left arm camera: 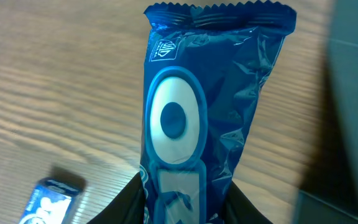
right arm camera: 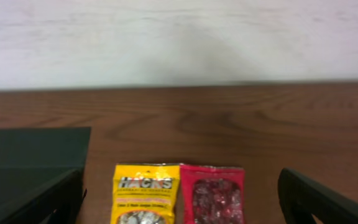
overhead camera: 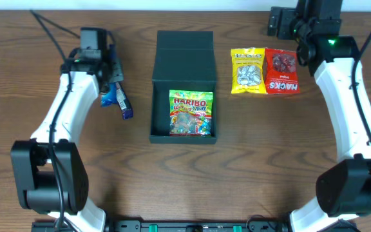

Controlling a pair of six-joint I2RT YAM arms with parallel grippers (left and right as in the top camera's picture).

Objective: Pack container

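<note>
Left of the container (overhead camera: 184, 64), left gripper (left arm camera: 186, 208) clamps a blue packet (left arm camera: 197, 124) — right gripper (right arm camera: 179, 208) spread wide, holding nothing.

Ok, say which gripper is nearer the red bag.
Right. The right gripper is open beside the red bag; the left gripper, across the box, grips a blue packet.

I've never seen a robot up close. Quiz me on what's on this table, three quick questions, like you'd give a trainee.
1. True or false: the gummy bag lies inside the green box.
2. The packet between the left gripper's fingers is: A red, B blue, C yellow.
3. Fill in: right beside the yellow bag lies a ___ bag.

Key: 1 true; 2 B; 3 red bag.
</note>
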